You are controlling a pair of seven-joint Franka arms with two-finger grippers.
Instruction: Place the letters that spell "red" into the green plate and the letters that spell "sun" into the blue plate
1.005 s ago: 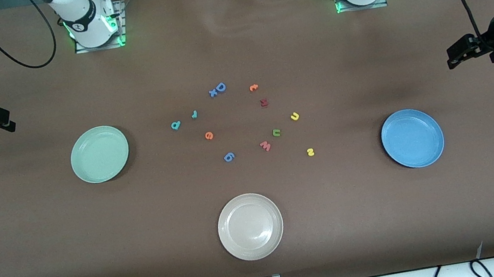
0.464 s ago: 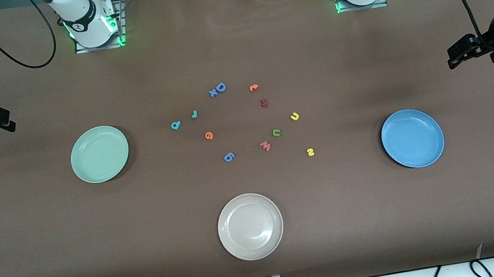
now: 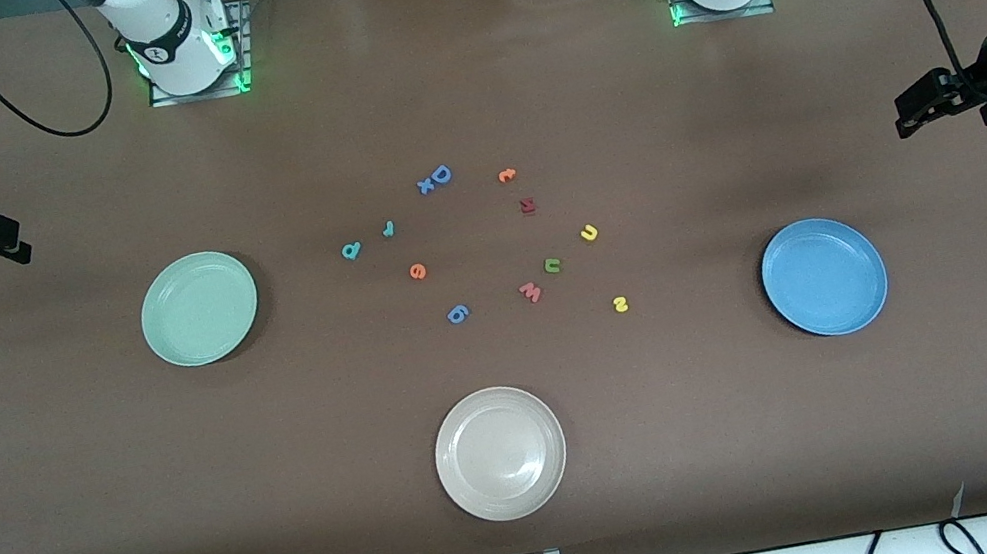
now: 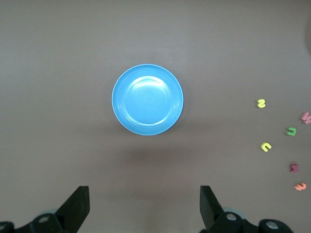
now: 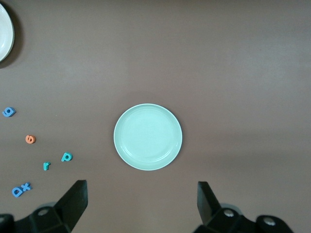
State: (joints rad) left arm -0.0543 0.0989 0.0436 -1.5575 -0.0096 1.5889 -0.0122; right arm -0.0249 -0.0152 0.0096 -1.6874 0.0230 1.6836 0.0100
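The green plate [image 3: 199,309] [image 5: 147,137] lies toward the right arm's end and holds nothing. The blue plate [image 3: 823,276] [image 4: 147,99] lies toward the left arm's end, also bare. Between them on the cloth are a teal "d" [image 3: 351,250], a teal "r" [image 3: 389,228], an orange "e" [image 3: 418,272], a yellow "u" [image 3: 588,233], a green "n" [image 3: 552,265] and a yellow "s" [image 3: 620,303]. My right gripper [image 3: 19,245] [image 5: 142,201] hangs open over the table's right-arm end. My left gripper [image 3: 902,116] [image 4: 144,204] hangs open over the left-arm end.
A beige plate [image 3: 500,453] sits nearer the front camera than the letters. Other letters lie among them: a blue "D" with an "x" [image 3: 436,178], an orange letter [image 3: 506,175], a dark red "R" [image 3: 527,205], a pink "w" [image 3: 531,292] and a blue "g" [image 3: 457,314].
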